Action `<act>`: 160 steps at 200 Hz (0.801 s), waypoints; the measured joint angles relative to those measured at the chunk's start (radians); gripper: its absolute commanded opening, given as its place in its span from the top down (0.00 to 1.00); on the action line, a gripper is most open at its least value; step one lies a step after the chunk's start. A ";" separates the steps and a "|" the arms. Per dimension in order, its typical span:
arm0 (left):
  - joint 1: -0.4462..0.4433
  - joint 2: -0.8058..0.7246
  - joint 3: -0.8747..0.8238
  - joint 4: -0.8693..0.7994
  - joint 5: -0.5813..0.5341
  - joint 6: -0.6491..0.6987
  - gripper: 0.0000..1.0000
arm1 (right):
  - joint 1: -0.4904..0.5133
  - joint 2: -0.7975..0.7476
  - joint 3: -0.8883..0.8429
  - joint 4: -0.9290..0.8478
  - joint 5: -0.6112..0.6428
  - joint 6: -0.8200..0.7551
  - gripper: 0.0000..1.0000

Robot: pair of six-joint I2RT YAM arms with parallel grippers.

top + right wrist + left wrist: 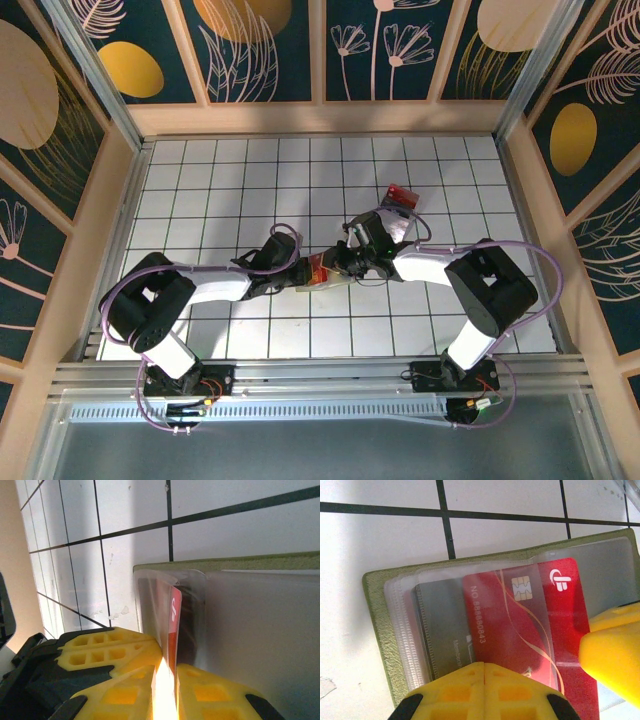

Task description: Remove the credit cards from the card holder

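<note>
The yellow-green card holder lies open on the tiled table, between the two arms. Its green cover frames clear sleeves. A red credit card sticks partway out of a sleeve, and a grey card sits deeper in beside it. My left gripper is shut, its tips together on the near edge of the sleeves. My right gripper straddles the red card's edge. Its jaws stand slightly apart, with a lit gap on one side of the card. One of its fingers covers the card's right end.
Another red card lies on the tiles behind the right arm. Wooden walls enclose the white gridded table on three sides. Both forearms cross the near middle.
</note>
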 measured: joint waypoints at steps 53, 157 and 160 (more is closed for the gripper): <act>0.001 0.001 0.000 0.000 -0.005 0.000 0.97 | 0.000 0.014 0.000 0.028 -0.004 0.001 0.83; -0.003 0.001 0.000 -0.005 -0.037 -0.016 0.98 | -0.005 0.006 0.017 -0.069 0.043 -0.052 1.00; -0.005 0.001 0.000 -0.005 -0.038 -0.017 0.97 | -0.007 0.003 0.019 -0.078 0.045 -0.055 1.00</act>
